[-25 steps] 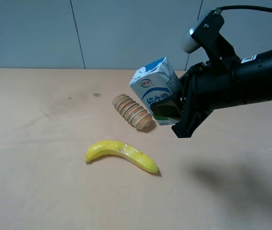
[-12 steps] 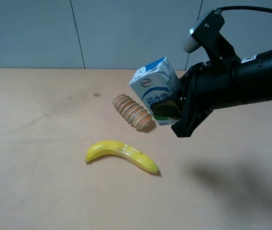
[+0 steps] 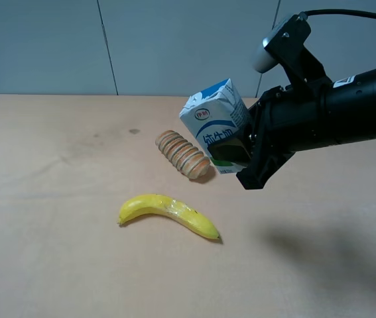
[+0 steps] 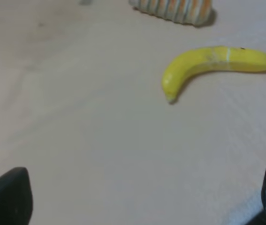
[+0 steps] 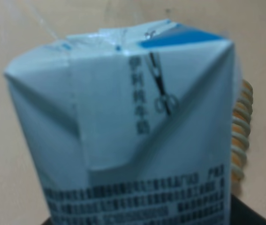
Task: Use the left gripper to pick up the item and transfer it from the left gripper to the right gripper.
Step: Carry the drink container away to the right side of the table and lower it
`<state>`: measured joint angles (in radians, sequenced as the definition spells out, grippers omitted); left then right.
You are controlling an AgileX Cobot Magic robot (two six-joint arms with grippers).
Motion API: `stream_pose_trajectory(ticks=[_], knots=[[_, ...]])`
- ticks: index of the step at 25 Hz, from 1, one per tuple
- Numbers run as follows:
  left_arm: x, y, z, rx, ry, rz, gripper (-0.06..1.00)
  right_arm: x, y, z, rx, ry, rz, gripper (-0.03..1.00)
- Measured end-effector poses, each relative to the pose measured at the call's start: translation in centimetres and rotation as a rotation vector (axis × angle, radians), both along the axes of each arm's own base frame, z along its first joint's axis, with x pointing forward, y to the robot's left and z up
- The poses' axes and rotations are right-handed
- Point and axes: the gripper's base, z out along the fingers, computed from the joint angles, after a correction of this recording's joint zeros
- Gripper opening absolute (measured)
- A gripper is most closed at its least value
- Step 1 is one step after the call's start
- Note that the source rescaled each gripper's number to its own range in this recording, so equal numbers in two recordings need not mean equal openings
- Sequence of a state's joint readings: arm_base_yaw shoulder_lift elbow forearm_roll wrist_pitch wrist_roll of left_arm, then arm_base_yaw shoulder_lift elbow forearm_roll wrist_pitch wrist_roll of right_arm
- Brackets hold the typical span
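Milk carton [image 3: 215, 126], front face: oval emblem [image 3: 203, 113] near the gable, its characters too small to read; large blue Chinese lettering [image 3: 215, 140] running across below it. Carton side panel, right wrist view: scissors sign [image 5: 160, 89] beside a column of small characters [image 5: 140, 96]; rows of fine print [image 5: 137, 199] beneath, blurred, illegible.

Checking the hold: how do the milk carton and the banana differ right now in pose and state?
The milk carton is clamped in the right gripper and looks lifted off the table; the banana lies loose on it, untouched. The carton is tilted; the banana lies flat on its side. The carton is boxy, white and blue; the banana is curved and yellow. Both are close to the ribbed cylinder.
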<state>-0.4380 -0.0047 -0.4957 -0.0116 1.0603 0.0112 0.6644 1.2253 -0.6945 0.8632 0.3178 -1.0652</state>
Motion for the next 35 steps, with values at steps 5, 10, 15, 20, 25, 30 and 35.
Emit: stream_pose_trajectory(ticks=[5, 10, 15, 20, 25, 30, 35], knots=[[0.0, -0.3, 0.0, -0.002, -0.002, 0.205, 0.97, 0.0, 0.0, 0.0, 0.010, 0.014, -0.015, 0.00], [0.1, -0.5, 0.0, -0.001, -0.003, 0.415, 0.97, 0.1, 0.0, 0.0, 0.024, 0.027, -0.037, 0.00], [0.2, -0.7, 0.0, -0.001, -0.003, 0.560, 0.97, 0.3, -0.1, 0.1, 0.047, 0.039, -0.079, 0.00], [0.2, -0.7, 0.0, -0.001, -0.003, 0.583, 0.97, 0.6, -0.6, 0.0, 0.071, 0.099, -0.157, 0.00], [0.2, -0.7, 0.0, -0.001, -0.003, 0.583, 0.97, 2.2, -3.0, -0.3, 0.070, 0.152, -0.323, 0.00], [0.2, -0.7, 0.0, -0.001, -0.003, 0.583, 0.97, 3.6, -6.5, -1.1, 0.009, 0.234, -0.475, 0.00], [0.2, -0.7, 0.0, -0.001, -0.003, 0.583, 0.97, 6.0, -8.9, -1.7, -0.082, 0.375, -0.581, 0.00]])
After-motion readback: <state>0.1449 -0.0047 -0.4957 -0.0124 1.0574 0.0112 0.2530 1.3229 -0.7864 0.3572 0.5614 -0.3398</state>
